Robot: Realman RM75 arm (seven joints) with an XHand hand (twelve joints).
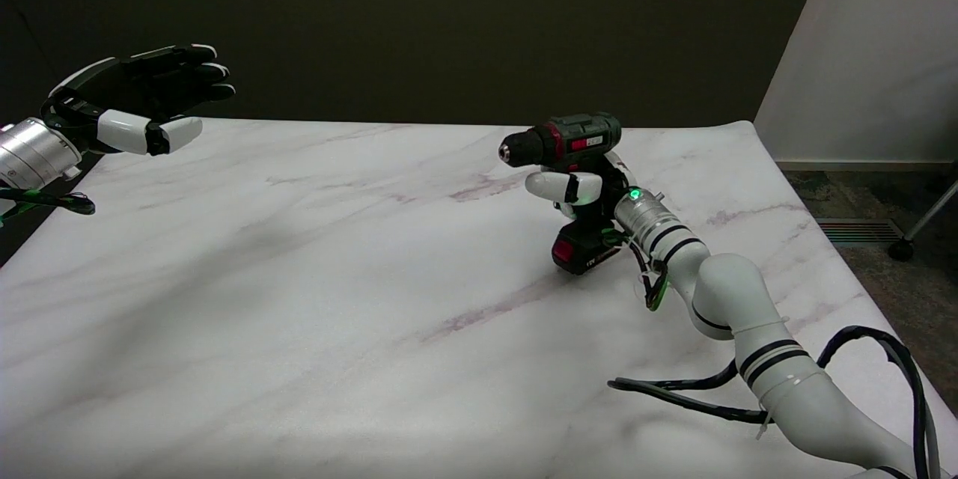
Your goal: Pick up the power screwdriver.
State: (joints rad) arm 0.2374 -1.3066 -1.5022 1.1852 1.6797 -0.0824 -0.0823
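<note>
The power screwdriver (576, 141) stands upright on the marble table (299, 277), right of centre. It is dark green and black with red accents, and its chuck points left. Its black battery base (582, 251) rests on the tabletop. My right hand (591, 191) is wrapped around the handle just under the body, with a white finger (557, 185) lying across the handle's front. The rest of the hand is hidden behind the tool. The right arm (726, 292) reaches in from the lower right.
The idle left hand (142, 101) hangs in the air at the upper left, over the table's far corner. Black cables (688, 397) trail on the table beside the right arm. The table's right edge (838, 254) drops to the floor.
</note>
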